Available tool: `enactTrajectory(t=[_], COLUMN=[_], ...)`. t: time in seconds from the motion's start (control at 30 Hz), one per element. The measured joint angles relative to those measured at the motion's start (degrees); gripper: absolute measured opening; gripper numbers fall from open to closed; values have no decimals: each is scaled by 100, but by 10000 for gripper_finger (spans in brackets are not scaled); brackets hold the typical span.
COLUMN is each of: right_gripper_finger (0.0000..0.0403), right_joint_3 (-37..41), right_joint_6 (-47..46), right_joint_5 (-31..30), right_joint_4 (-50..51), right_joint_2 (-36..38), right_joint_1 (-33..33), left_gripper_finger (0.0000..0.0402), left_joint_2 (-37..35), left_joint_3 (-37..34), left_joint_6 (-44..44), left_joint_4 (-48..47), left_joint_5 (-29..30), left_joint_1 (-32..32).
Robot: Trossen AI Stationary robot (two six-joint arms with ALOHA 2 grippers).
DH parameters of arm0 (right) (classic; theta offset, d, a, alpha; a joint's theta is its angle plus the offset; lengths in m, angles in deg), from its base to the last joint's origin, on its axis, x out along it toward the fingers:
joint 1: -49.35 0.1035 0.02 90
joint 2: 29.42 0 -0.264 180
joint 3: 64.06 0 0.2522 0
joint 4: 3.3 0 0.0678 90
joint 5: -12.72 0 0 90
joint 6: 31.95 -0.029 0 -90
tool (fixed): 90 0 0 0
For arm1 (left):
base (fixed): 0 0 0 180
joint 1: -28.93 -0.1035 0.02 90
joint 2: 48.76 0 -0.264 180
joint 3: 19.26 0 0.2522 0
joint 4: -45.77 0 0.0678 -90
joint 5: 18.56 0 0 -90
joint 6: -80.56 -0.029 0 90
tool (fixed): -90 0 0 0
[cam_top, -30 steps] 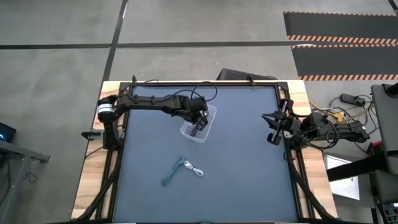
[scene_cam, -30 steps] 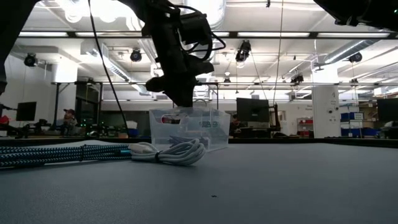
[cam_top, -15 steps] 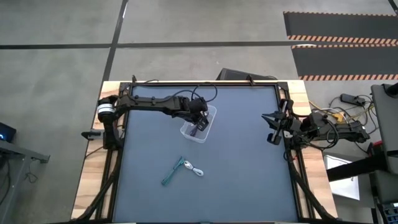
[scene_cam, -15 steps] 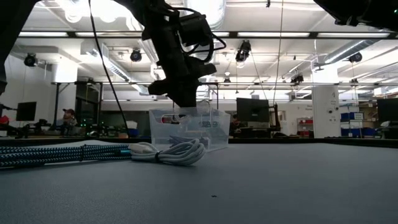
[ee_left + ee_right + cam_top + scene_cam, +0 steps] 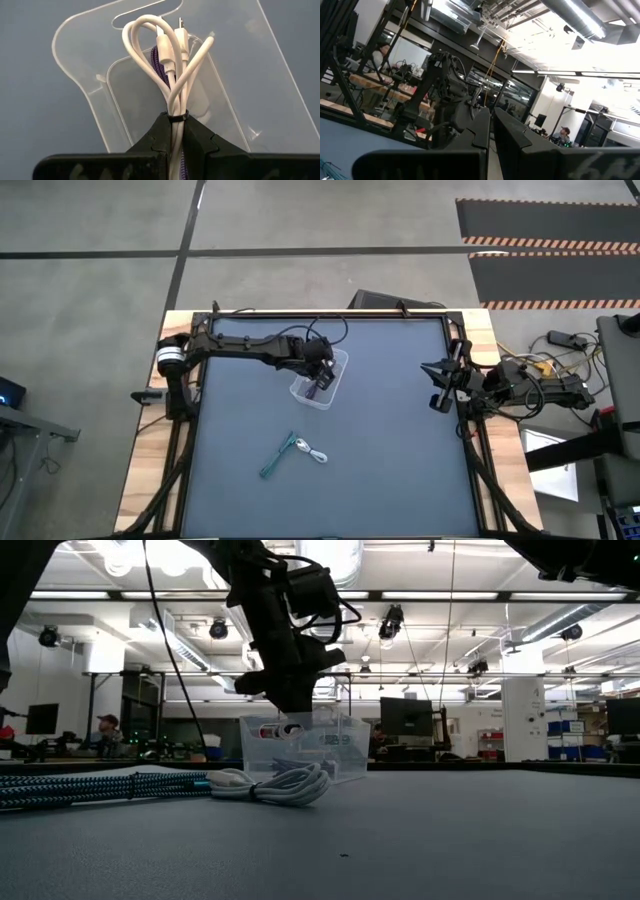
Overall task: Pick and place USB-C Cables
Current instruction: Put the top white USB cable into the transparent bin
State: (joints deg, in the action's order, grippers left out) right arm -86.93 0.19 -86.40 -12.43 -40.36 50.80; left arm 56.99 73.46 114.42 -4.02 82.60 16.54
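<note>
My left gripper point(image 5: 318, 377) point(image 5: 290, 715) hangs over the clear bin point(image 5: 337, 363) point(image 5: 90, 90) and is shut on a white cable bundle point(image 5: 170, 75). A purple cable point(image 5: 159, 62) shows behind the white one, inside the bin. A teal-green braided cable point(image 5: 275, 455) point(image 5: 100, 788) and a second white bundle point(image 5: 315, 453) point(image 5: 285, 783) lie side by side on the mat, nearer the table's near edge. My right gripper point(image 5: 434, 385) point(image 5: 491, 130) waits shut at the table's right edge. My left gripper pinches the white bundle between its two fingers just behind the black tie point(image 5: 177, 118), coming from above and pointing down into the bin. The fingers lie along the bundle. Its loops and plugs point(image 5: 167, 35) hang below the fingertips inside the bin's walls.
The bin stands on the dark mat point(image 5: 390, 450) left of centre, toward the far edge. Bare mat spreads to the right and near side. Wooden borders and black frame rails point(image 5: 180, 430) edge the table. People sit at desks far behind point(image 5: 105, 730).
</note>
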Motion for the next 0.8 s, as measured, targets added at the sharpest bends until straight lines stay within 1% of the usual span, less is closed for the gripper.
enactTrajectory(t=[0.23, 0.5, 0.67, 0.8], right_gripper_finger=[13, 13, 13, 13], right_joint_3=[0, 0, 0, 0], right_joint_6=[0, 0, 1, 2], right_joint_5=[-1, -2, -2, -2], right_joint_4=[-2, 0, -1, -2], right_joint_2=[0, 0, 0, 0], right_joint_1=[0, 0, 1, 2], left_gripper_finger=[11, 11, 24, 34], left_joint_2=[0, 0, 0, 0], left_joint_3=[-132, -368, -409, -411], left_joint_6=[82, 177, 175, 176], left_joint_4=[25, 335, 574, 570], left_joint_5=[3, 4, 4, 4], left_joint_1=[0, -2, -4, -15])
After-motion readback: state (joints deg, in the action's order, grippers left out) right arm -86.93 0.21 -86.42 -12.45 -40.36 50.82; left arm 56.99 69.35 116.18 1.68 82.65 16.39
